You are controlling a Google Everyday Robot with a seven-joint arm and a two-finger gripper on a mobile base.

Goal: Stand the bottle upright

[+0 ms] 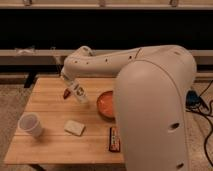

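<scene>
The slim whitish thing is my gripper. It is tilted over the back middle of the wooden table (50, 147), its upper end at the arm's wrist and its lower end pointing down to the right, toward the bowl. The gripper hangs from the white arm that reaches in from the right and appears shut with no bottle in it. A small dark red object (66, 93) shows just left of the gripper.
An orange bowl (105, 104) stands right of the gripper, partly hidden by the robot's large white body (155, 110). A white paper cup (30, 125) stands at the front left. A flat white block (74, 128) and a dark snack bar (115, 139) lie near the front edge.
</scene>
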